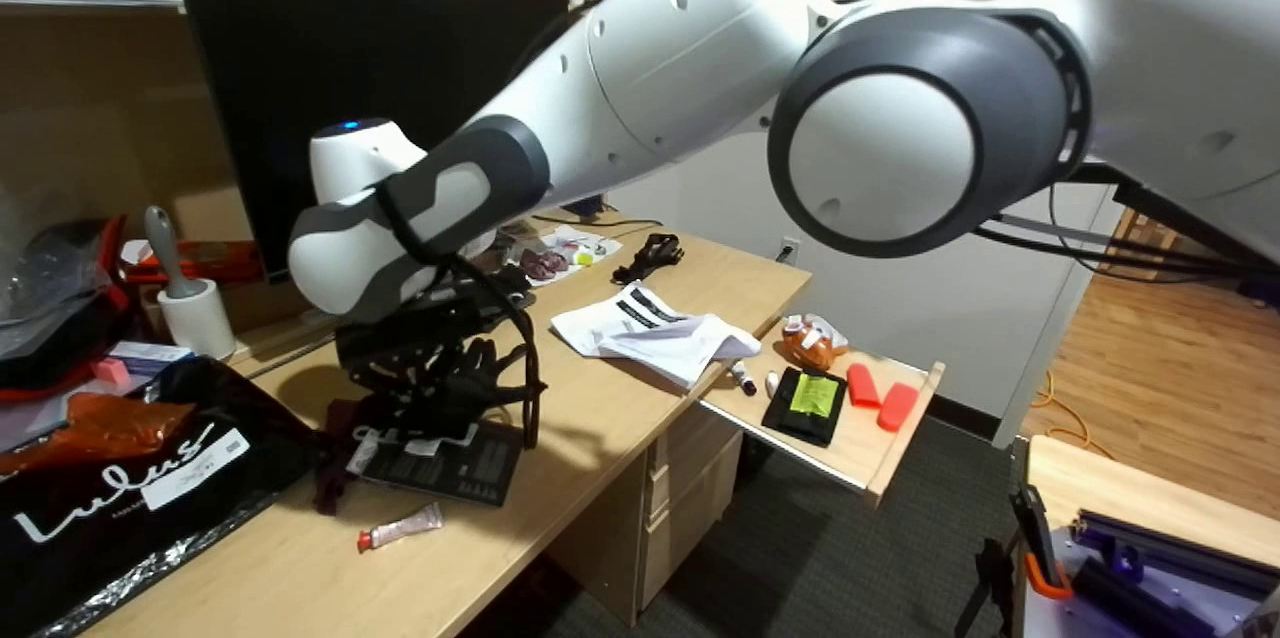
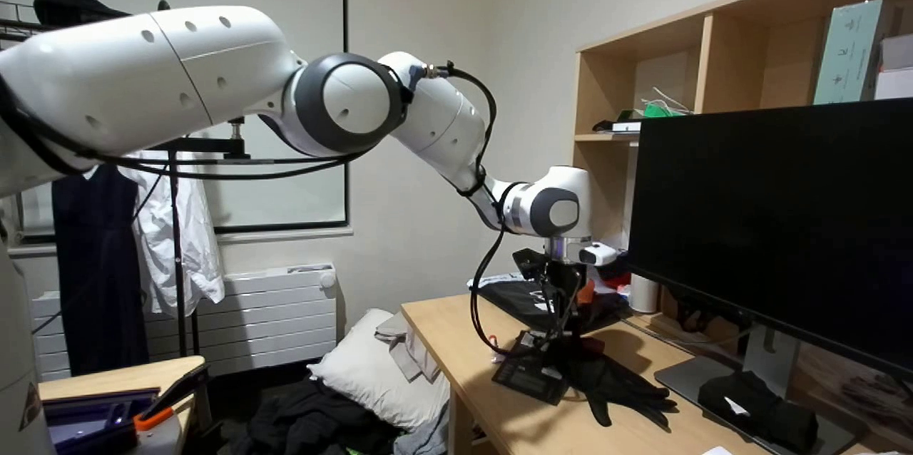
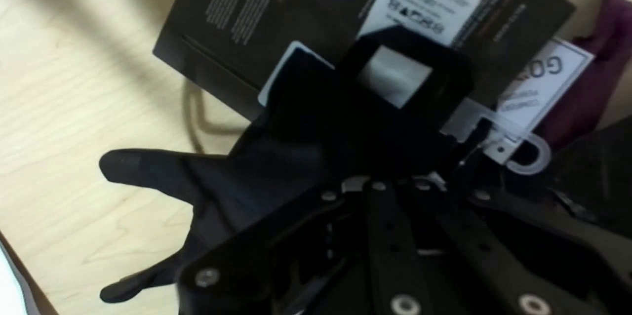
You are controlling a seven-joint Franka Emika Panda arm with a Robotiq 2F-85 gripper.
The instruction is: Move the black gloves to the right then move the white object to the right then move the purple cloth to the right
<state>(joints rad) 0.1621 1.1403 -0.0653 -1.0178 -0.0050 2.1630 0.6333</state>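
The tool (image 3: 391, 184) is narrow, its jaws drawn together on the gloves (image 3: 276, 172) over the tabletop (image 3: 64, 132); the tips are partly hidden in black fabric. The wrist view brings out the gloves' pale patch, two splayed fingers pointing left, and small print on the dark card (image 3: 266, 14) behind them. In an exterior view the gloves (image 2: 617, 384) reach from the tool toward the monitor (image 2: 770, 234), with a dark bundle (image 2: 760, 409) near it. In an exterior view the tube (image 1: 400, 526) lies just beside the card, red cap to the left, and the cloth (image 1: 332, 478) lies between card and bag (image 1: 170, 518); the wrist view catches only part of the cloth, at its right edge. An open drawer (image 1: 905, 435) holding two red pieces (image 1: 897, 408) shows in an exterior view.
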